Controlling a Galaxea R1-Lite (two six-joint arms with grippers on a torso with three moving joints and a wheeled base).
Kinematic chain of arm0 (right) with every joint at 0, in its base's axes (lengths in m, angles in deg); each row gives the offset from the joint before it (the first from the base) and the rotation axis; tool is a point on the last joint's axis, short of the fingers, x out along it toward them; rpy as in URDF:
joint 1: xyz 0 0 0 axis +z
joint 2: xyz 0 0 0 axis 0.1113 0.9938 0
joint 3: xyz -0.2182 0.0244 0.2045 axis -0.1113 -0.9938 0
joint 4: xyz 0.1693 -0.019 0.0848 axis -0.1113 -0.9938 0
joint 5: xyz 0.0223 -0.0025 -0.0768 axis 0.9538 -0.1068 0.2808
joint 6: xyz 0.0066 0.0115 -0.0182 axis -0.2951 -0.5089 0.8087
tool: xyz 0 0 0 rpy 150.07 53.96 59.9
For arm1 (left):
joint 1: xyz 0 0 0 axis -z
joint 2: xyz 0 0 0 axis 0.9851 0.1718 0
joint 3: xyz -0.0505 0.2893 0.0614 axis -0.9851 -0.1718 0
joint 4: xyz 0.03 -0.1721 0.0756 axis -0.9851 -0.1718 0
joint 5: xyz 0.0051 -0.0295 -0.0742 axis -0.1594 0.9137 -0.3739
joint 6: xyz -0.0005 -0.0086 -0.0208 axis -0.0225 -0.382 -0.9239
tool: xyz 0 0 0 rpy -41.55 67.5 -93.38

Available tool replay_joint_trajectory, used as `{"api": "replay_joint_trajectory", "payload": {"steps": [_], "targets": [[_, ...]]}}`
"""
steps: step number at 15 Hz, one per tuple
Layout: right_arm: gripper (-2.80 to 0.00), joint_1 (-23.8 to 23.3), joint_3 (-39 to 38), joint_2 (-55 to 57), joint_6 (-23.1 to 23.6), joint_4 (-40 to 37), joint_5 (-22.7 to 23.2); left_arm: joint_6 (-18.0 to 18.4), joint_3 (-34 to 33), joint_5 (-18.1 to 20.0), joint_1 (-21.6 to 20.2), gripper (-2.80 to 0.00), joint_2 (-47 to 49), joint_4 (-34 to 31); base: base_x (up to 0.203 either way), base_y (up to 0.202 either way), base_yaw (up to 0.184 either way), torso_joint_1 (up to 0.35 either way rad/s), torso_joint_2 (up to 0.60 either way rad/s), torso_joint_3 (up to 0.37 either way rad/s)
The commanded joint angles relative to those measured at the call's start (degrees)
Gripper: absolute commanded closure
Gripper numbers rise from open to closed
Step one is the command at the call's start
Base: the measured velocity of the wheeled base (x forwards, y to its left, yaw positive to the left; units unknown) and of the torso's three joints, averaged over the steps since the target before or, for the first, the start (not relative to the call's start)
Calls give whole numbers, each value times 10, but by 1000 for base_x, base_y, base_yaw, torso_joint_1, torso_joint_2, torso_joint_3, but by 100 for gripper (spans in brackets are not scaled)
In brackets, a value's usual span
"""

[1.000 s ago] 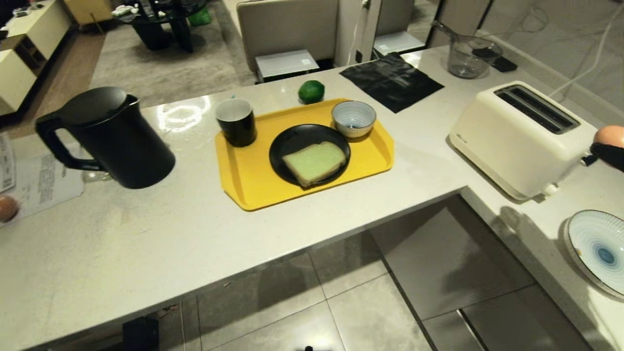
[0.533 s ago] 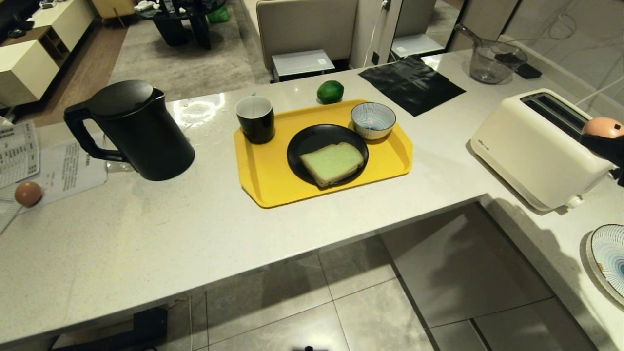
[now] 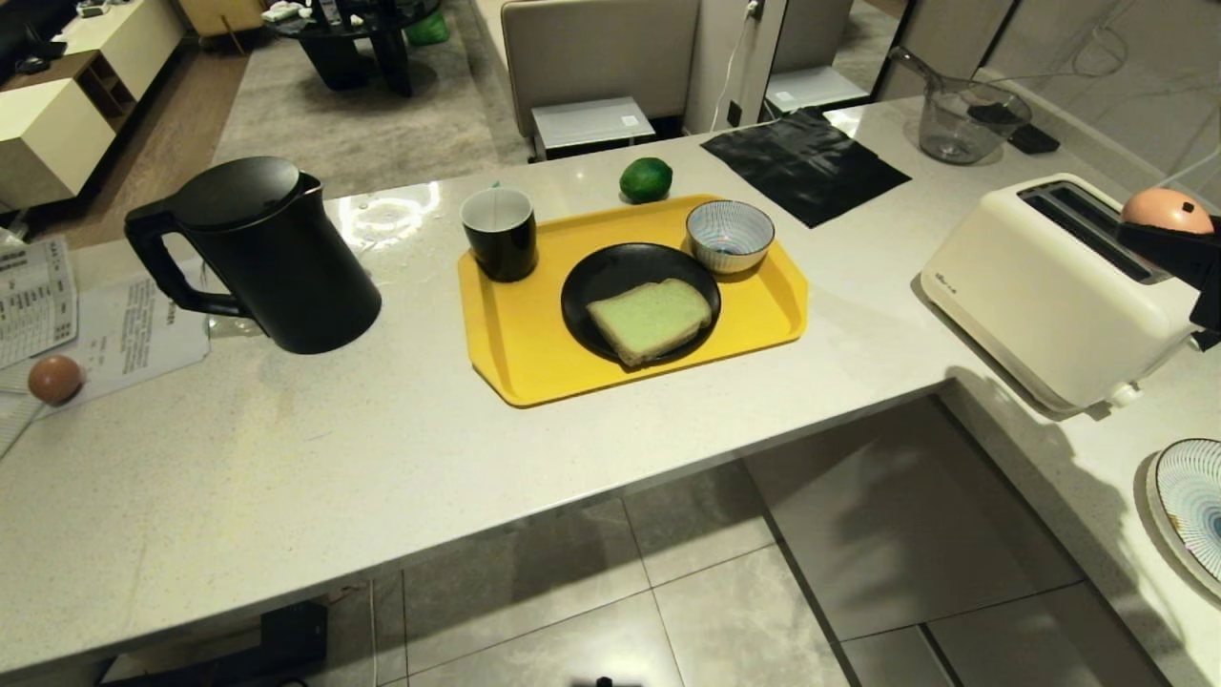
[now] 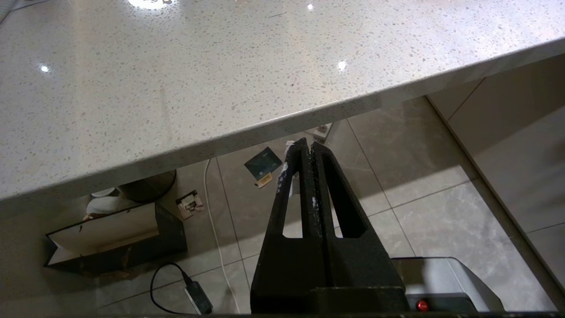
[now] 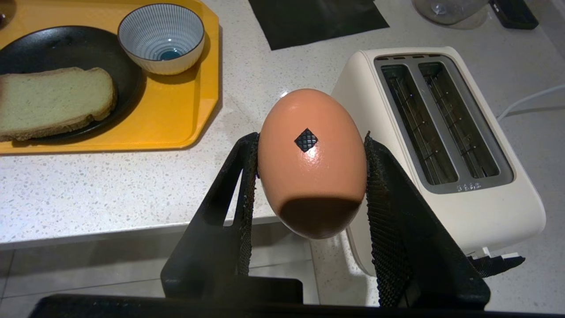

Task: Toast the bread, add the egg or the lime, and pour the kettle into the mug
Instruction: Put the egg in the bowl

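Egg (image 5: 311,163) sits clamped between the right gripper's (image 5: 309,176) half-spread fingers, up over the toaster's (image 5: 441,132) near end, while beyond it bread (image 3: 650,318) lies on the plate (image 3: 610,277), and the left gripper (image 4: 307,150), pressed shut, hangs empty below the counter (image 4: 176,88).
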Motion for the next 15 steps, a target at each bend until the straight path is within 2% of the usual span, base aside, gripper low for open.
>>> {"api": "replay_joint_trajectory", "payload": {"steps": [1, 6, 11, 15], "targets": [[0, 1, 5, 2, 7, 1, 0, 0, 0, 0, 0, 0, 0, 1, 0, 0, 0, 0, 0, 0], [0, 29, 28, 11, 23, 1, -6, -1, 0, 0, 0, 0, 0, 0, 0, 0, 0, 0, 0, 0], [0, 97, 53, 34, 23, 1, -80, -1, 0, 0, 0, 0, 0, 0, 0, 0, 0, 0, 0, 0], [0, 113, 82, 56, 24, 1, -101, -1, 0, 0, 0, 0, 0, 0, 0, 0, 0, 0, 0, 0]]}}
